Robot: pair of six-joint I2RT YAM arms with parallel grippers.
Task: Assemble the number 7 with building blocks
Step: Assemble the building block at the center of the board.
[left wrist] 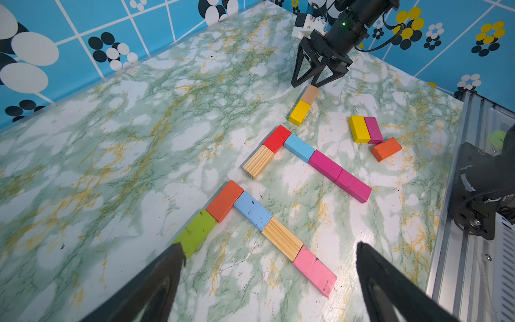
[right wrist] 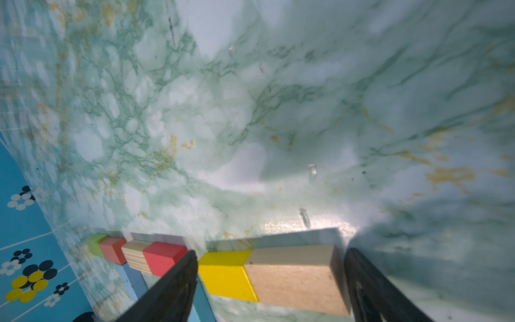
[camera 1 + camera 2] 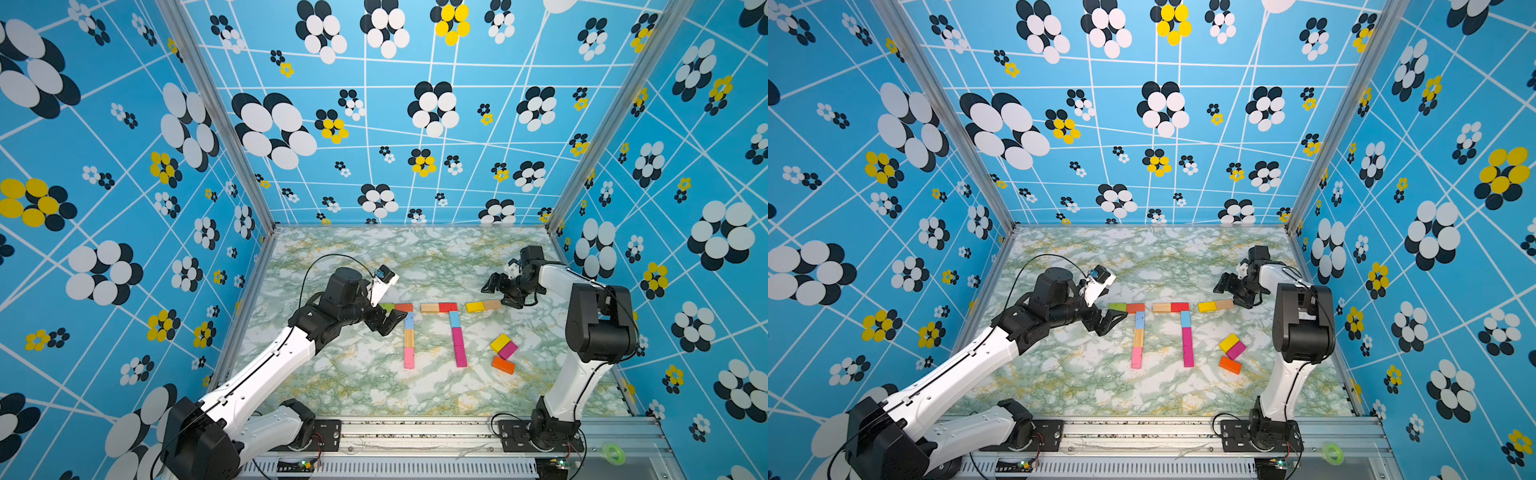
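Fifteen flat rectangular blocks (image 3: pixel 458 340) — painted or ribbed wood; marbled tabletop (image 3: pixel 353 386).

We had the left gripper (image 1: pixel 270 246) gaping wide over the near seven (image 1: pixel 252 210): green block (image 1: pixel 196 232) and orange block (image 1: pixel 225 200) for the bar, then blue, striped wood and pink down the stem. Beyond it lay a second seven (image 1: pixel 299 147), red at the corner, magenta below. Farther off, the right gripper (image 1: pixel 306 83) hung spread just at a tan block (image 1: pixel 310 94) butted against a yellow block (image 1: pixel 299 112). Three loose blocks (image 1: pixel 373 130) sat aside.
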